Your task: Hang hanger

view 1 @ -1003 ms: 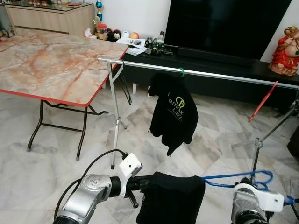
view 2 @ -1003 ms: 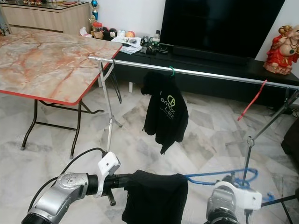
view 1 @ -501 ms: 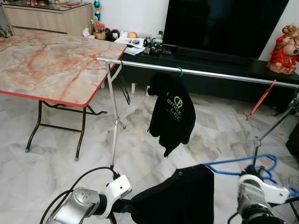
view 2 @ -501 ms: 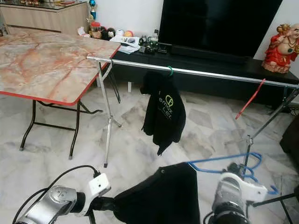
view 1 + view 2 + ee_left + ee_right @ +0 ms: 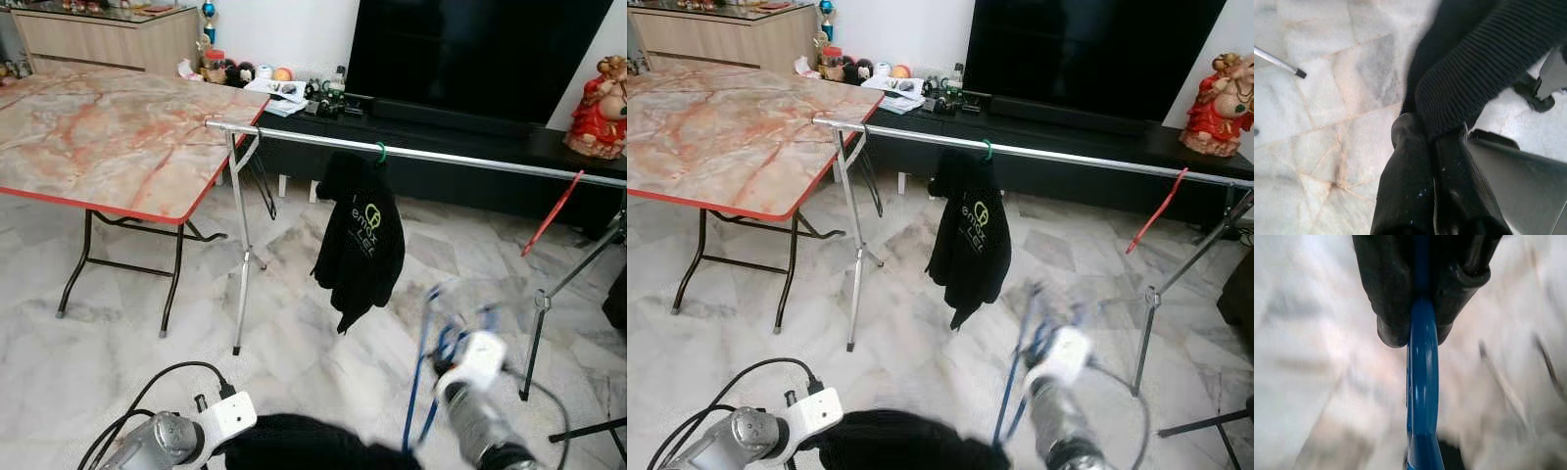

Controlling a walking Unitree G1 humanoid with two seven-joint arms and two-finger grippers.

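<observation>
A silver clothes rail (image 5: 470, 159) crosses the room on tripod legs. A black hoodie (image 5: 362, 245) hangs from it on a green hook (image 5: 380, 149), and a red hanger (image 5: 551, 211) hangs near its right end. My right gripper (image 5: 1422, 318) is shut on a blue hanger (image 5: 427, 382), which stands nearly upright and blurred below the rail, right of the hoodie. My left gripper (image 5: 1430, 132) is low at the bottom, shut on a black garment (image 5: 304, 446) with a ribbed cuff (image 5: 1488, 63).
A marble-top folding table (image 5: 108, 137) with a red edge stands at left, close to the rail's left tripod leg (image 5: 238, 245). Behind the rail are a low black TV cabinet (image 5: 460, 147) and a red figurine (image 5: 600, 108). The right tripod leg (image 5: 537, 333) stands beside my right arm.
My right arm has swung left and forward, turning the blue hanger from flat to nearly upright. The left arm and black garment have sunk lower.
</observation>
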